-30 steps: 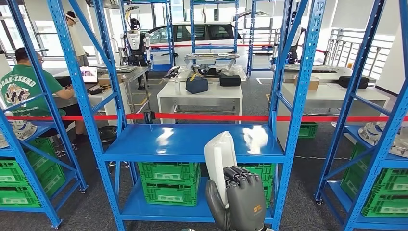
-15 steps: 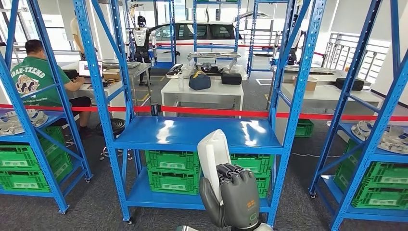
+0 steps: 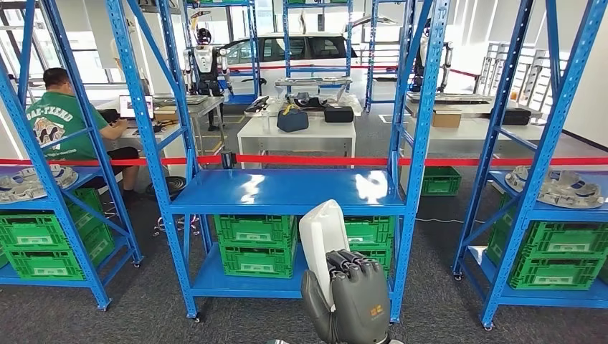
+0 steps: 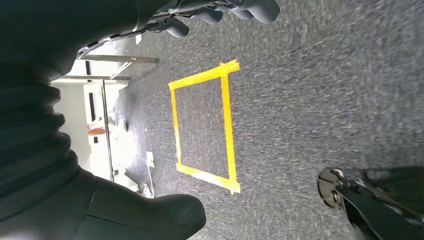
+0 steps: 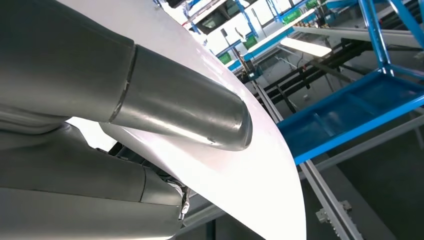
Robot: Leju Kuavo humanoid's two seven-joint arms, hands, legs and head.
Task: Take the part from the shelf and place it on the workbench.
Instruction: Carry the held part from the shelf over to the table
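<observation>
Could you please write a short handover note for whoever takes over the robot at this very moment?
Right hand: holds the white part upright in front of the body, thumb across its face.
Left hand: holds nothing, hangs over the grey carpet by a yellow tape square.
Blue shelf: the middle level straight ahead is bare.
Done: the part is off the shelf.
Left: carry it to the workbench and set it down.

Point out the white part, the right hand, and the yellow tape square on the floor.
white part (image 3: 323, 229), head view, on its upper face above the fingers.
right hand (image 3: 353, 301), head view, on the grey back of the hand gripping the part.
yellow tape square (image 4: 226, 117), left wrist view, on one tape side.
</observation>
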